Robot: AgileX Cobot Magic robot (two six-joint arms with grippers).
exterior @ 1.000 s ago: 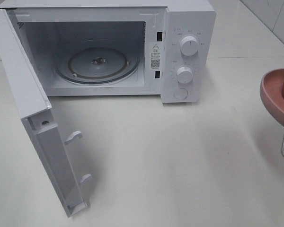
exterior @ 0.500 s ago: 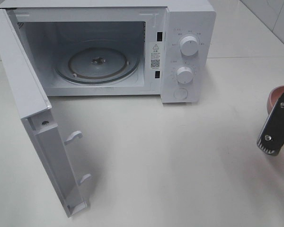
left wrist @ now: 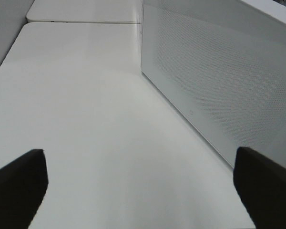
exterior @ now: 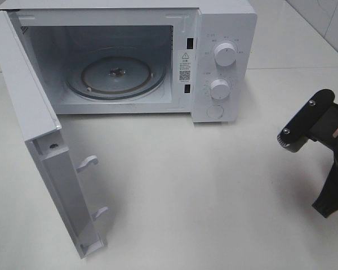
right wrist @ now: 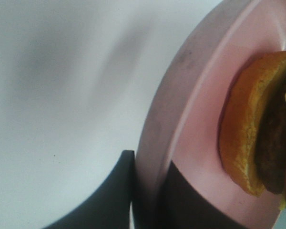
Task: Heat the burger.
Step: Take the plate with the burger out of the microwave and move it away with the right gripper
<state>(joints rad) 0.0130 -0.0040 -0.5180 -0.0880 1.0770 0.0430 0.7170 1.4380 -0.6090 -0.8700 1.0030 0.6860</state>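
The right gripper [right wrist: 145, 200] pinches the pink plate [right wrist: 190, 95] rim; the burger [right wrist: 257, 129] rides on it. Microwave [exterior: 222, 62] at ten o'clock, door [exterior: 39, 140] swung wide. Left gripper [left wrist: 140, 183] fingers spread, empty.

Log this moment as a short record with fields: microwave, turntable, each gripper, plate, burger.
microwave: on the white table, door swung fully open to the left
turntable: glass tray inside, nothing on it
left gripper: open, holding nothing, beside the microwave's open door
right gripper: shut on the plate rim, one of the fingers under it
plate: pink plate, tilted in the wrist view
burger: burger resting on the plate, only partly in frame
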